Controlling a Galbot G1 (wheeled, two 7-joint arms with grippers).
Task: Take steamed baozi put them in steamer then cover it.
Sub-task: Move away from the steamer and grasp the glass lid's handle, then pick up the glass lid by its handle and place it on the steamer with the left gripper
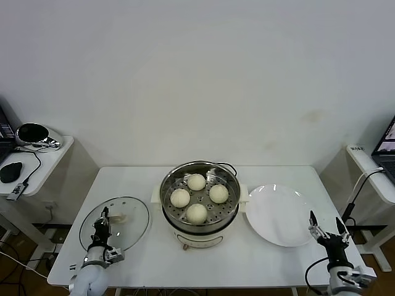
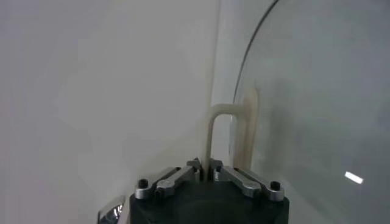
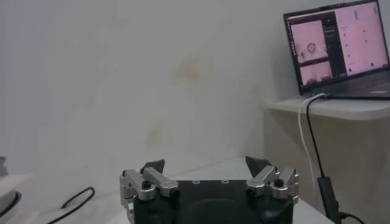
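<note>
Nearest the head camera, at the counter's (image 1: 278, 271) front edge, sit the two claws. On the left, the left claw (image 1: 100, 226) is clamped shut on the cream-white handle (image 2: 213, 137) of the cover (image 1: 115, 223), which lies flat on the counter just left of the steamer (image 1: 200, 203). The left wrist view shows the fingertips (image 2: 196, 165) pinched together around the thin upright loop of that handle, with the glass dome (image 2: 317, 109) curving away beside it. The right claw (image 1: 325, 227) waits by the front right corner with its fingers spread wide and nothing between them, near the bare white plate (image 1: 279, 214).

All four steamed baozi (image 1: 199, 198) already sit on the perforated floor of the steamer, so covering it looks like the only step left.

The grip seems to be the weak point. The handle is narrow and smooth, and the hold appears to sit toward one end of it, though the wrist view is too close to be sure. If so, the glass may tilt or swing once lifted, or slip free. A tilted cover could catch the steamer's rim or side handles on the way over, or land askew and sit unseated. Lowering it off-centre could also press on the buns nearest the rim.
</note>
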